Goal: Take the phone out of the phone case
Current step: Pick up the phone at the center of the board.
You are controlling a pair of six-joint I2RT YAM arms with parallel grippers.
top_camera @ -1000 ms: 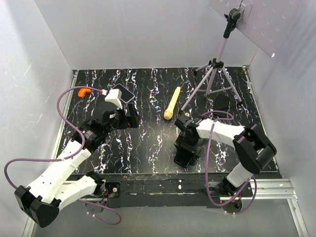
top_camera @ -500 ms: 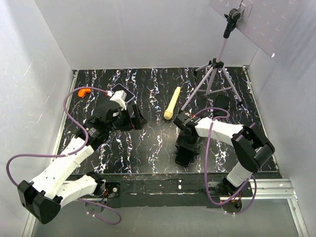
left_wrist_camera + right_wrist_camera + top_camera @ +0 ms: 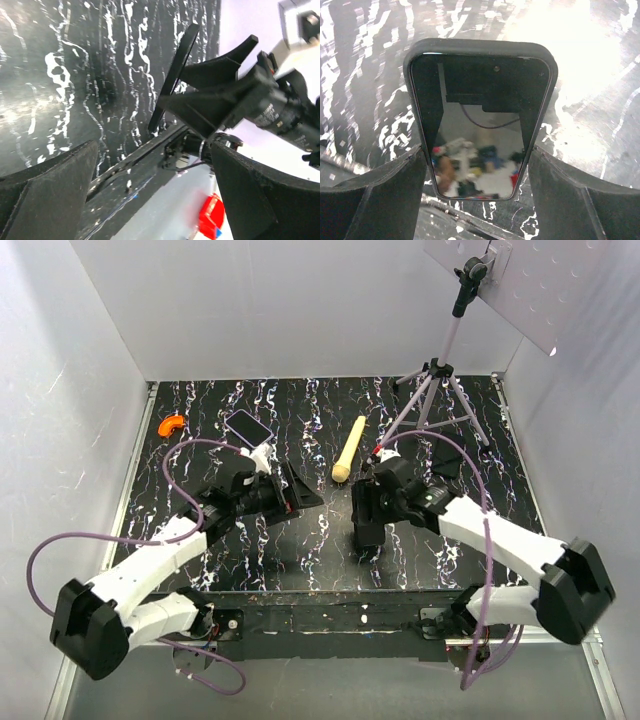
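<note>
— Where is the phone case?
— In our right gripper [image 3: 476, 150]. Its fingers press on the two long sides of the phone case [image 3: 480, 47] and hold it off the table [image 3: 320, 410], tilted, near the front middle.

— And our other arm?
— Our left gripper [image 3: 298, 490] is spread wide with nothing between its fingers. It points at the case from the left, near it but not touching.

— And the phone?
— The phone [image 3: 248, 426] is in the case. Another item lies flat at the far left of the table, dark face up with its lavender rim showing. It is near an orange piece [image 3: 172, 425] and well apart from both our grippers.

— Does the phone show in the case?
— The right wrist view shows a glossy face inside the matte rim, mirroring cable and clutter. That is the phone, seated in the case.

— Anything else?
— A cream stick [image 3: 349, 448] lies just beyond the right gripper, and a tripod [image 3: 430, 390] stands at the far right.
</note>
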